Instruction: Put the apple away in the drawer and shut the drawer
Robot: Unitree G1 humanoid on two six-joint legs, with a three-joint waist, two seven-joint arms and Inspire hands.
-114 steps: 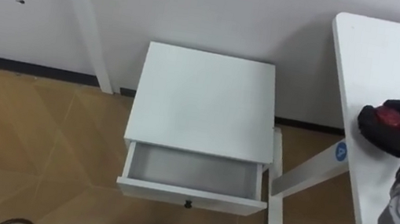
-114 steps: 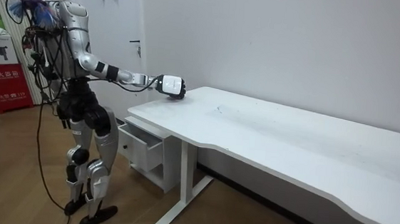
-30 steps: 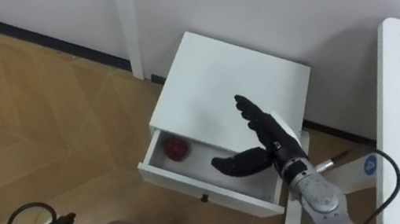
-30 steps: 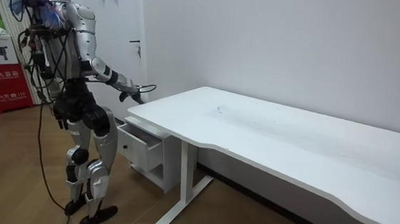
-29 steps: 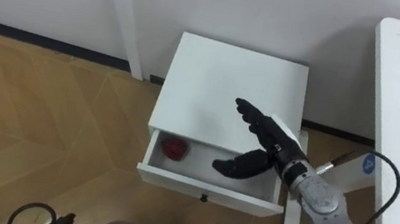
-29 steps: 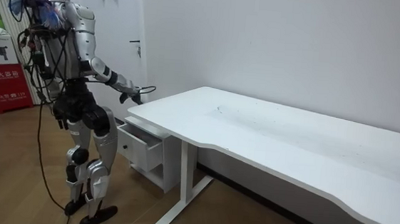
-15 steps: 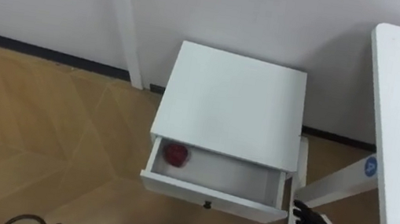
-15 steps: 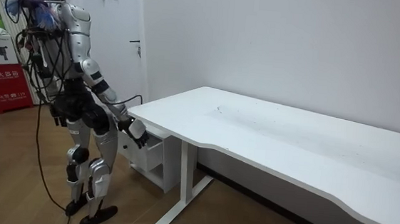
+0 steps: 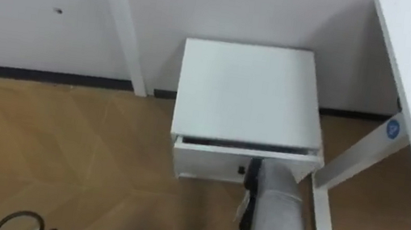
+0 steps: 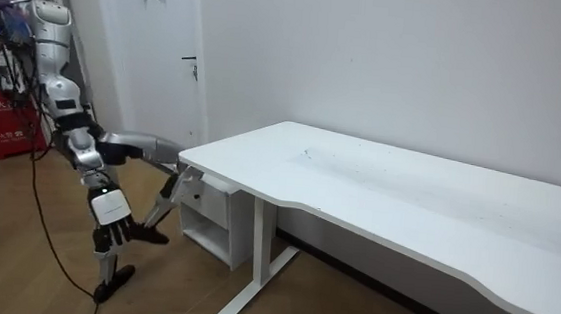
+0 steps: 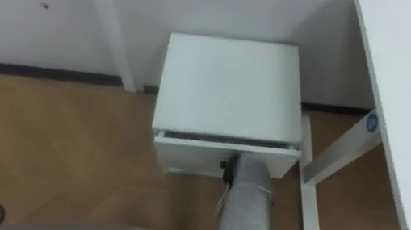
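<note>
Drawer (image 9: 244,154) nearly flush with cabinet (image 9: 245,92) front edge, apple presumably inside, slight gap left; right hand (image 9: 256,172) against it, state indeterminable.

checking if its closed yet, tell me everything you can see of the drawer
The drawer is white with a flat front and a small dark knob at its middle. It sits almost shut in the white cabinet, with a thin dark slit left under the top. The right robot hand, mostly hidden by its forearm, is at the front beside the knob.
</note>
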